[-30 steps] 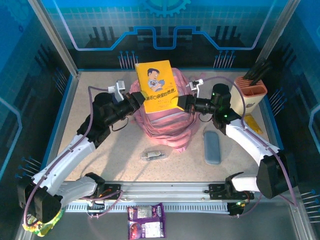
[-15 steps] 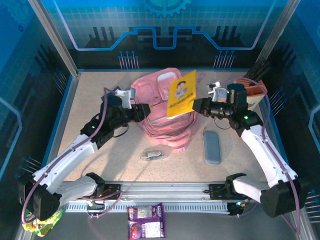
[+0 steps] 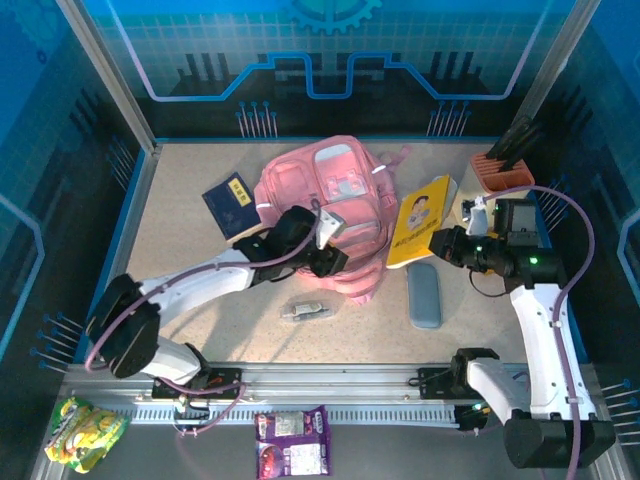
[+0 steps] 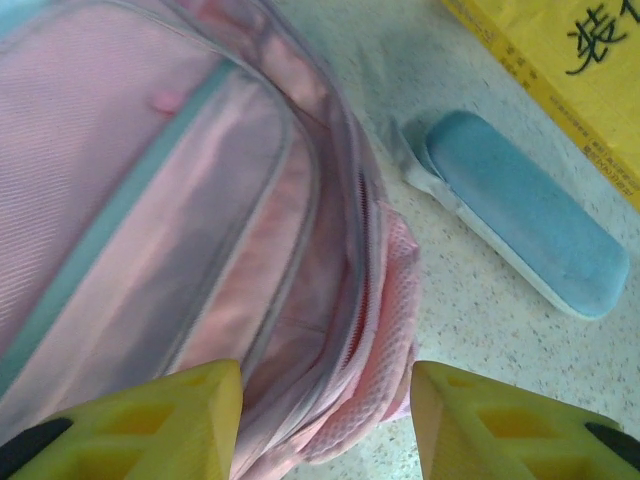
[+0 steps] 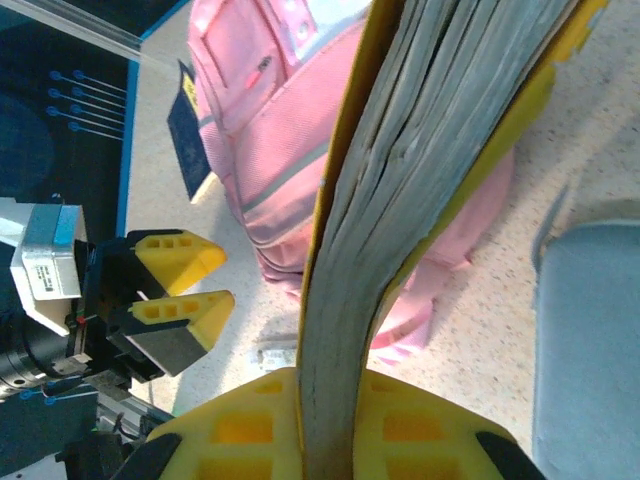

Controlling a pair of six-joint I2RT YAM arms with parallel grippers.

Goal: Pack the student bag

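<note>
Clamping a yellow book (image 3: pixel 420 218) toward the worktop's (image 3: pixel 180 255) right edge, the right gripper (image 3: pixel 441 243) is closed on it; the left gripper (image 4: pixel 325 405) hangs half-open, empty, over the student bag (image 3: pixel 330 185).

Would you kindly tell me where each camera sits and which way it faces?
Top external: above and behind the bases, looking down; both arms show.
Left wrist: looks down past the open left gripper at the soft pink fabric backpack and long blue pencil case.
Right wrist: looks past the right gripper, shut on the thick yellow book, toward the left gripper.
Both wrist views share backpack, case and book.
</note>
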